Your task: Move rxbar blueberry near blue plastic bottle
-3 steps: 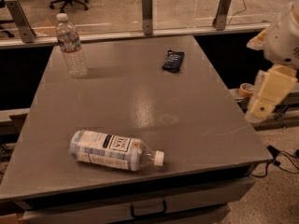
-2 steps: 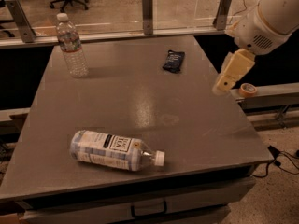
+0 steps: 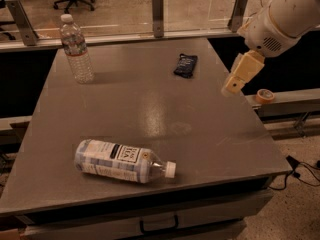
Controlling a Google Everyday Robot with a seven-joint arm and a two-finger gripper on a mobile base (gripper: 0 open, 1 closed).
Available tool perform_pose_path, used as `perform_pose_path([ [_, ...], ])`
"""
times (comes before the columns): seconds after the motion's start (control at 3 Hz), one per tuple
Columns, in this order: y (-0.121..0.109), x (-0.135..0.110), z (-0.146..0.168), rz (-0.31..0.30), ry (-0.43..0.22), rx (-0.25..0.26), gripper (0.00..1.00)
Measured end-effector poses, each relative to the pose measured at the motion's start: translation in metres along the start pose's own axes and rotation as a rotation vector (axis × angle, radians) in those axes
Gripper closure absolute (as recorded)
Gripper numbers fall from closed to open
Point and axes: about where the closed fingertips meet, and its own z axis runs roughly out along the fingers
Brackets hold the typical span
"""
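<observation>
The rxbar blueberry (image 3: 185,65) is a small dark wrapped bar lying flat on the far right part of the grey table (image 3: 150,114). The blue plastic bottle (image 3: 120,160) lies on its side near the front left, its white cap pointing right. My gripper (image 3: 234,85) hangs from the white arm above the table's right edge, to the right of the bar and a little nearer the front. It is clear of the bar and holds nothing that I can see.
A clear ribbed water bottle (image 3: 76,49) stands upright at the far left corner. A glass barrier with metal posts (image 3: 158,7) runs along the far edge. A tape roll (image 3: 264,95) lies on a ledge right of the table.
The arm has swung in from the right side of the table and now hangs over its right edge, closer to the bar. The bar and both bottles have not moved.
</observation>
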Motion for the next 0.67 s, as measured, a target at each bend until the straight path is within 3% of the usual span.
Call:
perform_pose_path([
  [0.33, -0.004, 0.001, 0.003, 0.032, -0.024, 0.022, 0.00],
  [0.67, -0.029, 0.004, 0.027, 0.122, -0.105, 0.064, 0.00],
])
